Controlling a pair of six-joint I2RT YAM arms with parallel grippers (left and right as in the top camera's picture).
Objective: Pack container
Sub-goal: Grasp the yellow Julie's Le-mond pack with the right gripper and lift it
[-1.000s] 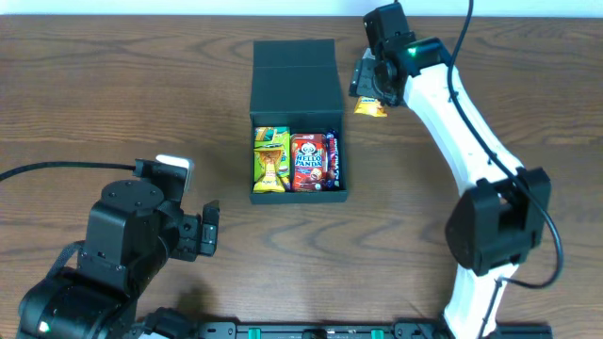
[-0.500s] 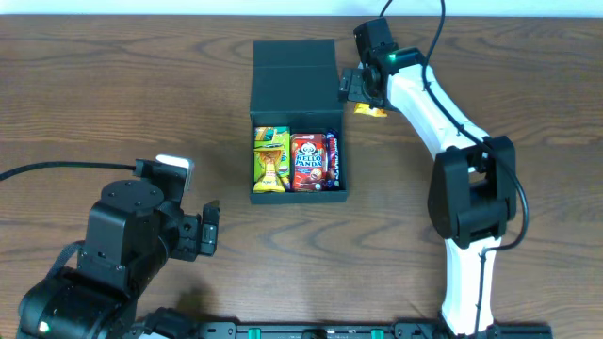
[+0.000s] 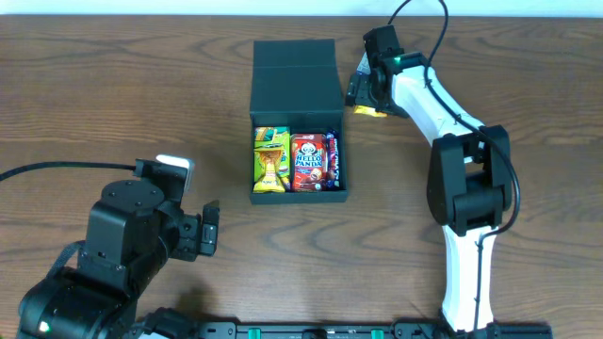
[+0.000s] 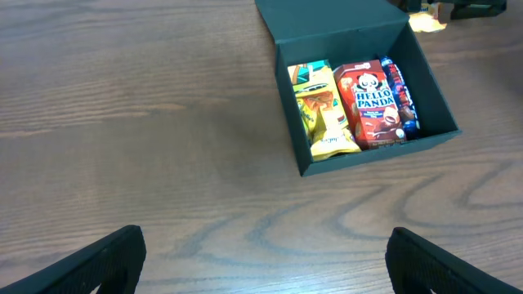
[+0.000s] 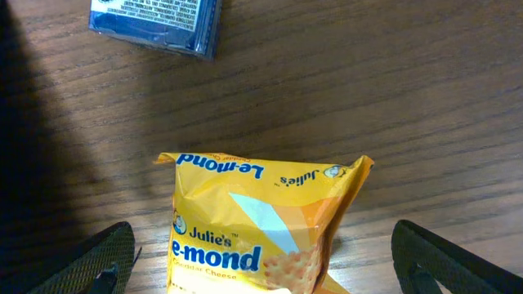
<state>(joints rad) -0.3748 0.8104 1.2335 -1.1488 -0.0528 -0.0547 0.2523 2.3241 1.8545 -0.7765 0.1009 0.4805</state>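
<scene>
The black container (image 3: pixel 297 196) lies open mid-table with its flap lid laid back. It holds a yellow-green packet (image 3: pixel 269 157), a red Hello Panda box (image 3: pixel 308 162) and a blue packet (image 3: pixel 332 158). It also shows in the left wrist view (image 4: pixel 327 20). My right gripper (image 3: pixel 365 92) is open just right of the lid, low over a yellow Le-mond packet (image 3: pixel 370 110). In the right wrist view the packet (image 5: pixel 261 220) lies on the table between the spread fingers (image 5: pixel 278 269), not pinched. My left gripper (image 3: pixel 209 231) is open and empty over bare wood (image 4: pixel 265 265), near the container's front left.
A small blue packet (image 5: pixel 155 20) lies on the table just beyond the yellow one. The container's dark side (image 5: pixel 24 122) fills the left edge of the right wrist view. The table's far edge runs along the top of the overhead view.
My right gripper has shifted slightly left, toward the container's lid, and stays over the yellow packet, while its arm has swung. The left arm has not moved.
</scene>
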